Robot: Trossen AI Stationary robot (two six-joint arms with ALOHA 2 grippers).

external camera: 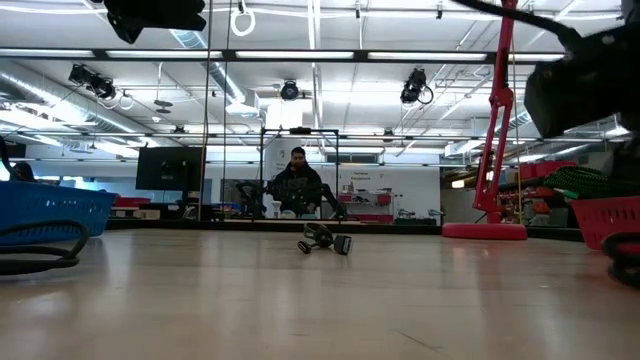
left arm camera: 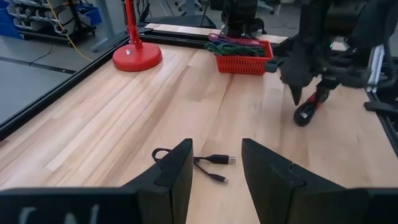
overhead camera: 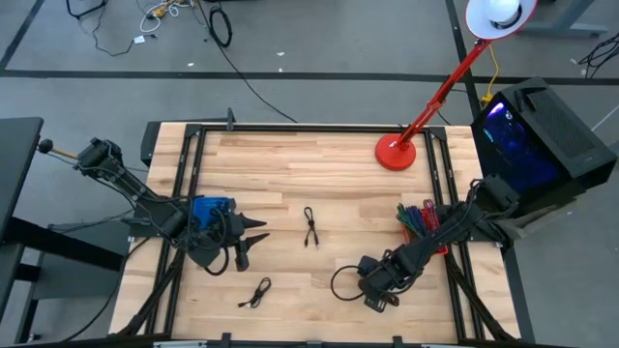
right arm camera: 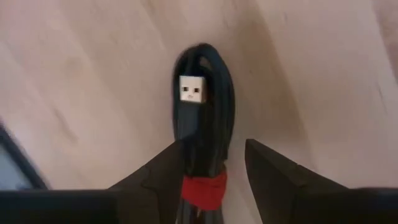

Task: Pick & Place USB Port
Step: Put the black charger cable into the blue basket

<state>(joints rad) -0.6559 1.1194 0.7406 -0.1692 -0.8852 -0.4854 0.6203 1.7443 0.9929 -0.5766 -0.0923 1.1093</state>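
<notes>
A black USB cable (right arm camera: 205,124), bundled with a red tie (right arm camera: 204,186), lies on the table near its near edge, its silver plug (right arm camera: 191,89) facing the right wrist camera. My right gripper (right arm camera: 214,155) is open, pointing down, with one finger on each side of the bundle. In the high view a loop of the arm's own cable shows just left of that gripper (overhead camera: 369,282). My left gripper (overhead camera: 253,240) is open by the blue basket (overhead camera: 213,213) on the table's left, touching nothing. A small loose black cable (left arm camera: 199,163) lies ahead of the left gripper (left arm camera: 217,162). My right gripper stands around the bundle just above the red tie (right arm camera: 214,177). Bare wood shows between the bundle and one finger (right arm camera: 273,174). The other finger (right arm camera: 165,177) is right against the bundle, and I cannot tell whether it touches.
A red basket of cables (overhead camera: 421,220) sits at the right edge, with a red lamp base (overhead camera: 397,152) behind it. Short black cables lie at mid-table (overhead camera: 309,227) and near the front edge (overhead camera: 256,292). A person (external camera: 297,185) sits in the room beyond the table.
</notes>
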